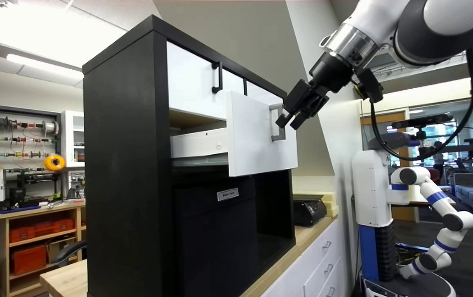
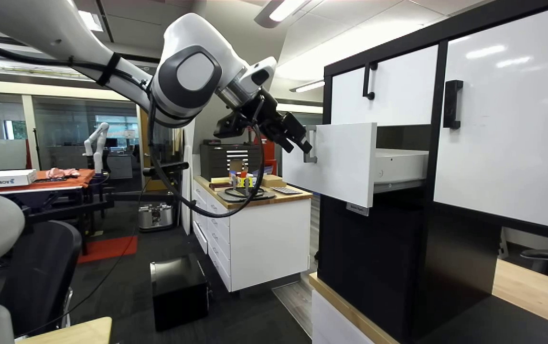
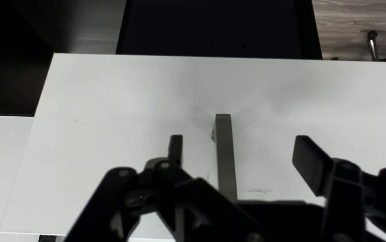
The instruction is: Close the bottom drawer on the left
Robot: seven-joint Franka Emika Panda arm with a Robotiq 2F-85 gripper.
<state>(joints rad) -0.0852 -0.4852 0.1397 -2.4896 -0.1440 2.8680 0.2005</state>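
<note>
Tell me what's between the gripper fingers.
In the wrist view, the gray bar handle of the open drawer shows between the parted gripper fingers; whether they straddle it is unclear.

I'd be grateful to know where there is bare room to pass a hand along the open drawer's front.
In the wrist view, the drawer front is free between its handle and the edge by the black bin, and toward both side edges, outside the gripper. It is crowded at the handle, which shows between the open jaws.

Counter [image 1: 283,263] bears cabinet [image 1: 123,165] and, apparently, dark device [image 1: 310,211].
</note>
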